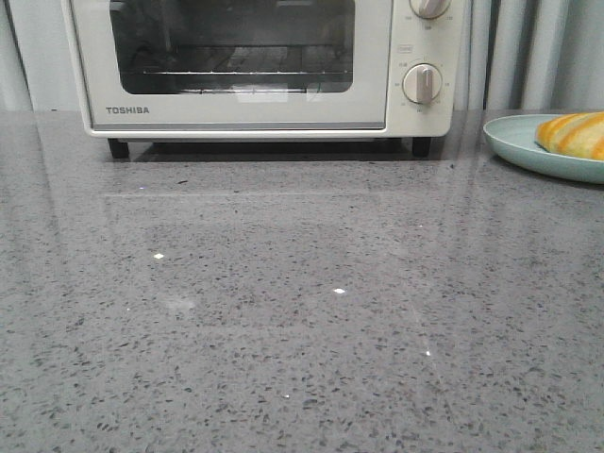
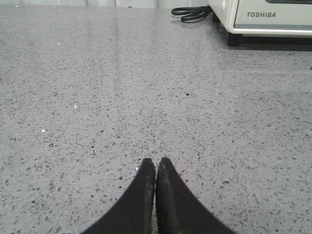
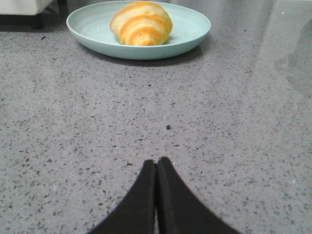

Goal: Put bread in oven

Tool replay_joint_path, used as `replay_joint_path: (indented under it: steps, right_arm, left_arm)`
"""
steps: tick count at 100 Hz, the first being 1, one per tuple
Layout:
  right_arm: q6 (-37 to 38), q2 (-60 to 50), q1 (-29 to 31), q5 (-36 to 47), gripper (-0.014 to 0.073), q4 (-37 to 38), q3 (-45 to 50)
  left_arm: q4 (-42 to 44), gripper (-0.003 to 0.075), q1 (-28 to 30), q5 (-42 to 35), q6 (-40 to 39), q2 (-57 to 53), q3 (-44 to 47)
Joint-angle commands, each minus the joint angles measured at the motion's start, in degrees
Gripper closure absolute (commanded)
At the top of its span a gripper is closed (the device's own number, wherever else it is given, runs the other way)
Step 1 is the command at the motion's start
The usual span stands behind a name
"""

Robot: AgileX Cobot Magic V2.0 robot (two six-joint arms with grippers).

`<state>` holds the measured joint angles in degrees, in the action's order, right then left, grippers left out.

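The cream-white TOSHIBA oven [image 1: 264, 66] stands at the back of the grey counter with its glass door closed; its corner also shows in the left wrist view [image 2: 263, 17]. The bread [image 1: 574, 135], golden orange with pale stripes, lies on a mint-green plate [image 1: 514, 142] at the right edge, and also shows in the right wrist view [image 3: 141, 23] on the plate [image 3: 190, 34]. My right gripper [image 3: 156, 161] is shut and empty, low over the counter, well short of the plate. My left gripper [image 2: 156, 161] is shut and empty over bare counter. Neither gripper shows in the front view.
A black power cord [image 2: 190, 13] lies coiled beside the oven's corner. Two round knobs [image 1: 422, 83] sit on the oven's right side. Pale curtains [image 1: 528, 57] hang behind the counter. The speckled grey counter [image 1: 283, 302] stretches in front of the oven.
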<state>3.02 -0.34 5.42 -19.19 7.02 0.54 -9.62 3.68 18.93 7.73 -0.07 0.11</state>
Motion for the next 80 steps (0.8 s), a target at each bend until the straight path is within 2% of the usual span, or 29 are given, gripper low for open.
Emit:
replay_joint_path:
  steps: [1, 63, 72, 80]
  right_arm:
    - [-0.5, -1.3, 0.0, 1.3, 0.0662, 0.2, 1.5]
    - [-0.5, -1.3, 0.0, 1.3, 0.0662, 0.2, 1.5]
    - [-0.5, -1.3, 0.0, 1.7, 0.0662, 0.2, 1.5]
    - [-0.5, -1.3, 0.0, 4.0, 0.0662, 5.1, 1.5]
  left_arm:
    - [-0.3, 0.0741, 0.0, -4.0, -0.4, -1.6, 1.2]
    - [-0.3, 0.0741, 0.0, -4.0, -0.4, -1.6, 1.2]
    - [2.0, 0.0741, 0.0, -5.9, -0.4, -1.6, 1.2]
    - [2.7, 0.0741, 0.0, -7.9, -0.4, -1.6, 1.2]
